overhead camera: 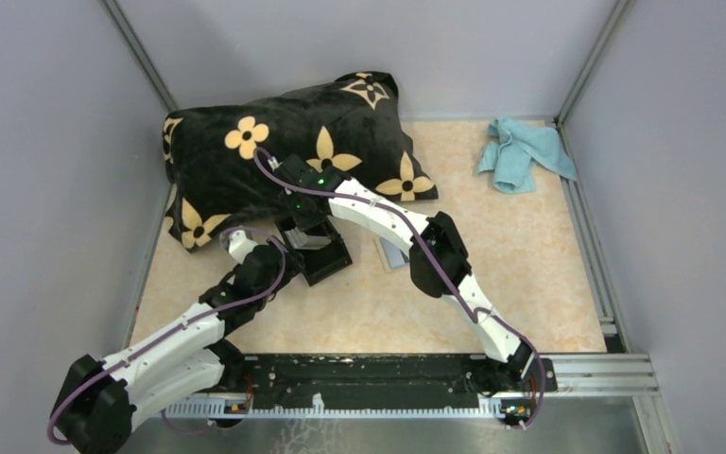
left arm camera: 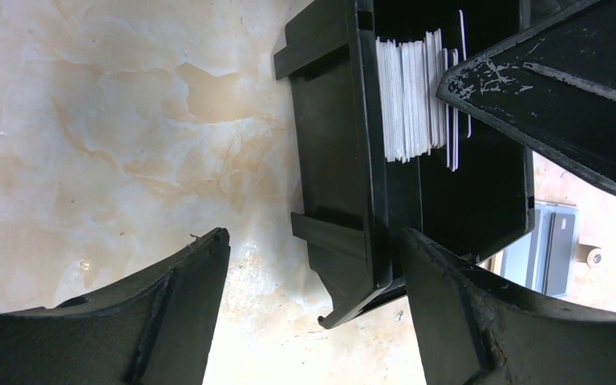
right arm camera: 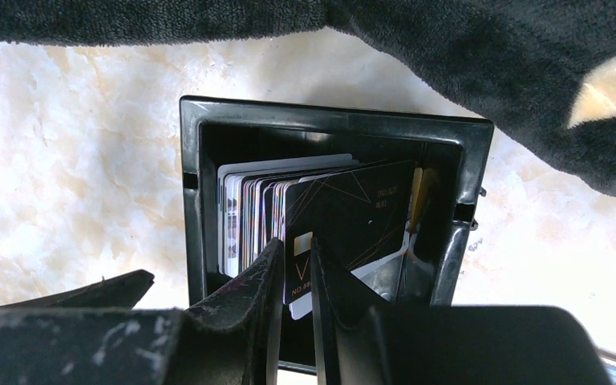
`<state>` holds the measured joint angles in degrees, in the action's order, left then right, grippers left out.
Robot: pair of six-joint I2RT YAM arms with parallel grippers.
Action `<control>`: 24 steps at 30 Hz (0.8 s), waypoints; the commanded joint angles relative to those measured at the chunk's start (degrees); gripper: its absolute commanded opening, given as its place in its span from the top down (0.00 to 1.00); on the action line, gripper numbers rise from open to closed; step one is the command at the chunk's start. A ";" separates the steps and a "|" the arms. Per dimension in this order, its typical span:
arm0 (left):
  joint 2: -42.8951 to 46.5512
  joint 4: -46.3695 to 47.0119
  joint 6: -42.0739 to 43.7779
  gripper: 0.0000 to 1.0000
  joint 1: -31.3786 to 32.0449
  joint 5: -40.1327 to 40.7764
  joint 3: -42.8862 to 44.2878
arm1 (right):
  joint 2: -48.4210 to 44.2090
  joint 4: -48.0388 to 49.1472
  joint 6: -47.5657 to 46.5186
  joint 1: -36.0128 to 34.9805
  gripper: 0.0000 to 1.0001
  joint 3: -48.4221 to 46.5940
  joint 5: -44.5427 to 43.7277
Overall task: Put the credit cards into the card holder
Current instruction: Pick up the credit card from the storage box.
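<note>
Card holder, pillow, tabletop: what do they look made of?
Card holder: rigid black plastic, semi-gloss, moulded rim and ribs. Pillow: soft plush fabric, fuzzy nap at its edge. Tabletop: smooth marble-patterned surface, probably laminate; real stone cannot be ruled out.

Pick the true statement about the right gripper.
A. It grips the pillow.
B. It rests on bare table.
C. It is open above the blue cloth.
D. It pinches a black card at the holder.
D: the right wrist view shows the right gripper closed on a black card inside the holder.
</note>
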<state>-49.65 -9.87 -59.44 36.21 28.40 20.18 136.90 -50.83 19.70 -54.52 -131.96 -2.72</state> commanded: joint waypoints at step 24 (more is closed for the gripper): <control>0.50 -1.12 0.02 0.17 -1.23 -0.13 1.61 | -8.69 3.62 0.61 -1.29 0.82 5.46 2.43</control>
<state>-49.60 -10.48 -59.31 35.46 28.36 20.95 134.02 -49.56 19.73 -54.92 -127.79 -0.75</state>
